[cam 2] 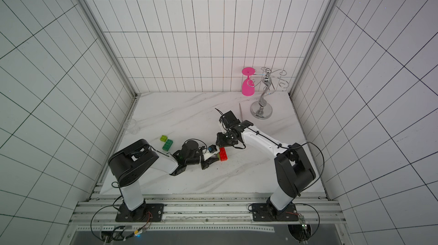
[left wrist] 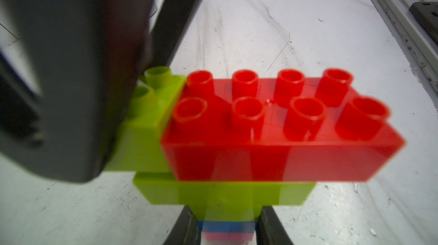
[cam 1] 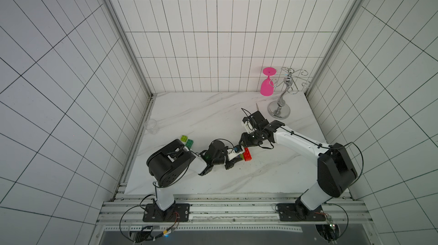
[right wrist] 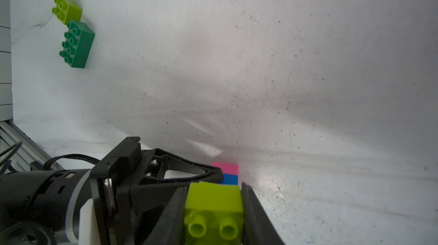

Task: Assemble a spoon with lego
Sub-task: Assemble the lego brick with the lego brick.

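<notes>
Right now my left hand [left wrist: 226,210] is clenched on the spoon [left wrist: 225,191] by its handle end. Its fingers sit either side of the lime-green stem, with the blue brick [left wrist: 227,227] and pink brick [left wrist: 225,236] just behind. My right hand [right wrist: 213,191] is clamped on a small lime-green brick [right wrist: 213,204]. That brick sits on the wide lime-green row, hard against the red brick [left wrist: 279,142]; whether it is pressed fully home I cannot tell.

The spoon hangs between the two hands, at or just above the surface [cam 1: 201,113]; I cannot tell which. By my reckoning the handle, the neck and most of one tier of the head are built.

Further out, beside my left arm, a dark-green brick [cam 1: 189,144] and a second lime-green brick [cam 1: 184,138] lie loose, just beside each other. I judge the head needs those two before it is finished.
</notes>
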You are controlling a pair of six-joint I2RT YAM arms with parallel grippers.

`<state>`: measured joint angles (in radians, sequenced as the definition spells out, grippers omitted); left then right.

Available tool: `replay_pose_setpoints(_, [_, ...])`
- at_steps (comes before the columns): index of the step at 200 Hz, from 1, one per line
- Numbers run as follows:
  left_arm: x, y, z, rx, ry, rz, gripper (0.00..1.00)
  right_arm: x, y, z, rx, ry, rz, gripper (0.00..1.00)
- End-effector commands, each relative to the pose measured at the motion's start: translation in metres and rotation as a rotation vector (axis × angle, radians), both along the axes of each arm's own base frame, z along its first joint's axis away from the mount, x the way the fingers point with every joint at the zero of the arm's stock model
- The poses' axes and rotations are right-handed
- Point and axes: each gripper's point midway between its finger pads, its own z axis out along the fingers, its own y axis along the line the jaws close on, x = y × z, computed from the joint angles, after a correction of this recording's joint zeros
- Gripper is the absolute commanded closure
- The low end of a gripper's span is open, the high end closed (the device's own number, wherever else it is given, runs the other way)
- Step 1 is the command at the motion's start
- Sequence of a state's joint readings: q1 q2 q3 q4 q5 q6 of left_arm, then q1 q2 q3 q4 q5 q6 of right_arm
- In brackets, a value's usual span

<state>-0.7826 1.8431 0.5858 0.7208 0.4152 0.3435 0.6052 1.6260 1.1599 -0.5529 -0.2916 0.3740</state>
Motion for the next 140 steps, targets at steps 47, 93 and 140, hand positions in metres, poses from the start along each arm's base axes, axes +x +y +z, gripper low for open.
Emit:
replay_pose_setpoints(47, [0.013,0.003,0.009,0.019,-0.064,0.04,1.0,-0.057,-0.021,-0.065,-0.171,0.202,0.053,0.81])
replay_pose_setpoints(93, [0.019,0.006,0.011,0.07,-0.105,0.09,1.0,-0.064,-0.025,-0.056,-0.19,0.219,0.063,0.81])
replay_pose_setpoints(140, [0.026,0.009,0.013,0.088,-0.109,0.127,1.0,-0.067,-0.007,-0.049,-0.086,0.222,0.042,0.82])
